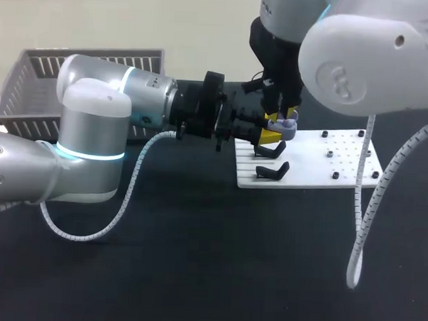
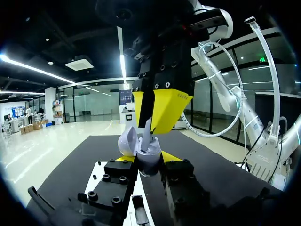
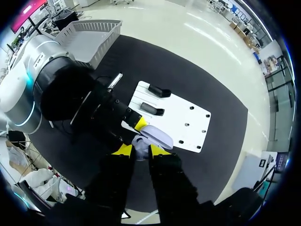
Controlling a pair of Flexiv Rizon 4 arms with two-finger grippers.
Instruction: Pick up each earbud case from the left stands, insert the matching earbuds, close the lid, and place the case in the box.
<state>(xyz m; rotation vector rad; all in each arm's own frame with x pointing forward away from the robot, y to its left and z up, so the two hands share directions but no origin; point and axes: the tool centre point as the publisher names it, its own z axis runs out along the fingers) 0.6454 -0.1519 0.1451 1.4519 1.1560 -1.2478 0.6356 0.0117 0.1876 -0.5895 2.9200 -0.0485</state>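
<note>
Your left gripper (image 2: 146, 158) pinches the open lavender case (image 1: 284, 124) by its sides. Directly above, your right gripper (image 3: 140, 150) nips an earbud (image 2: 147, 132) at the case's mouth. In the head view, the white stand plate (image 1: 320, 161) lies just under, spreading toward 4 o'clock. The box (image 1: 32, 88) sits at 9 o'clock on the desk (image 1: 195, 259).

Nothing legible from where I stand. The nearest thing to writing is a faint line of small print along the upper edge of one yellow fingertip (image 2: 171, 108) of the right hand (image 2: 151, 117), seen from the left wrist, and it is too small to make out as letters or numbers
</note>
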